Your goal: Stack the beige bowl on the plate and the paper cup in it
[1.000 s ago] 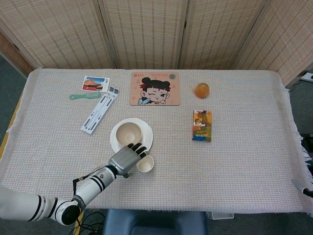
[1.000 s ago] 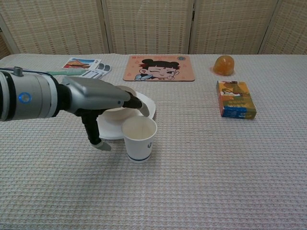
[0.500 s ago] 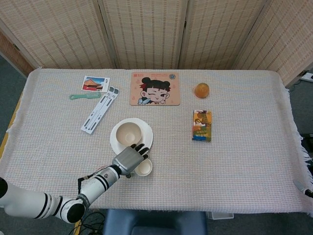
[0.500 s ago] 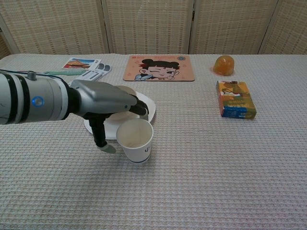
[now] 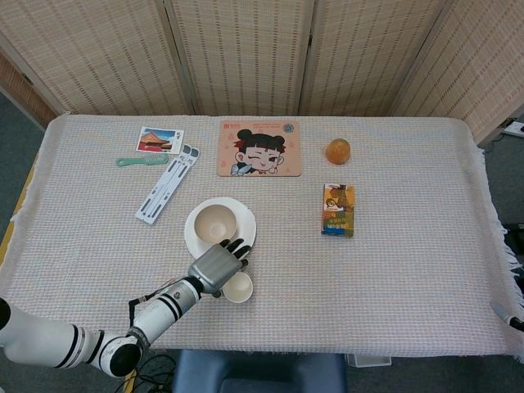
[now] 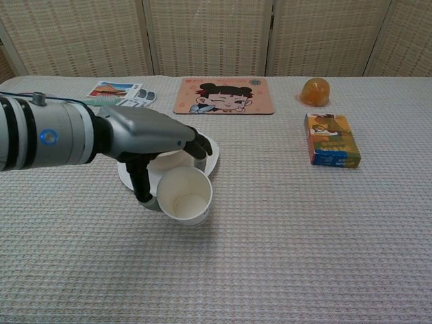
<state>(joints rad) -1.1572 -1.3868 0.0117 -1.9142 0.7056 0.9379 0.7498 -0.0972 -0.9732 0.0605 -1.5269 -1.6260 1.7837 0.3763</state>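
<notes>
My left hand point(image 5: 214, 266) point(image 6: 145, 135) grips the white paper cup point(image 5: 237, 286) point(image 6: 183, 196) at the table's front, just in front of the plate. The cup is tipped, its empty mouth facing the chest camera. Behind the hand, the beige bowl point(image 5: 215, 223) point(image 6: 169, 158) sits upright on the white plate point(image 5: 190, 233) point(image 6: 210, 158); in the chest view the hand covers most of it. A fingertip of my right hand shows at the right edge of the head view.
A cartoon-face mat point(image 5: 259, 148) lies at the back centre, with an orange dome point(image 5: 337, 151) to its right. A colourful box point(image 5: 338, 210) lies right of the plate. A postcard point(image 5: 160, 139), green comb point(image 5: 141, 161) and white strips point(image 5: 169, 182) lie back left.
The left hand closed around the cup and tipped its mouth toward the front edge. Bowl and plate have not moved.
</notes>
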